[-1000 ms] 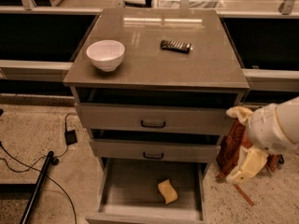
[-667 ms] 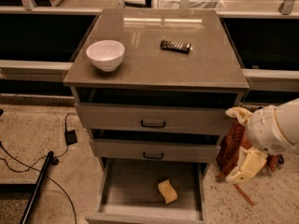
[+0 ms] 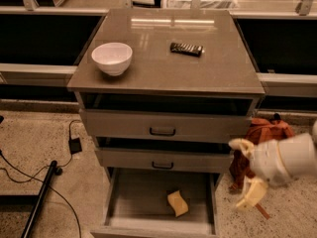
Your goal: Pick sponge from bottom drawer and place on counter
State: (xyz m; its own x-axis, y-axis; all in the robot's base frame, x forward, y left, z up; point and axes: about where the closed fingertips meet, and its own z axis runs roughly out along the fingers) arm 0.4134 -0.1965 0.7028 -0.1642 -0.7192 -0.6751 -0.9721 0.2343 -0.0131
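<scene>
While the gripper (image 3: 246, 170) hangs at the right of the cabinet, level with the middle drawer (image 3: 124, 158), its two cream fingers (image 3: 241, 145) stand wide apart, one above the other, with nothing between them. Left of the lower finger and a little below it, the sponge (image 3: 178, 203) lies on the floor of the bottom drawer (image 3: 138, 200), which is pulled out; sponge and fingers are well apart. Up and to the left of the fingers, the bench (image 3: 163, 71) carries a white bowl (image 3: 112, 57) near its left edge and a dark bar (image 3: 186, 48) farther back, nearer the middle. Just behind the fingers, a reddish bag (image 3: 265, 132) sits on the ground. Far left of them, black cables (image 3: 69, 145) trail over the speckled floor.
</scene>
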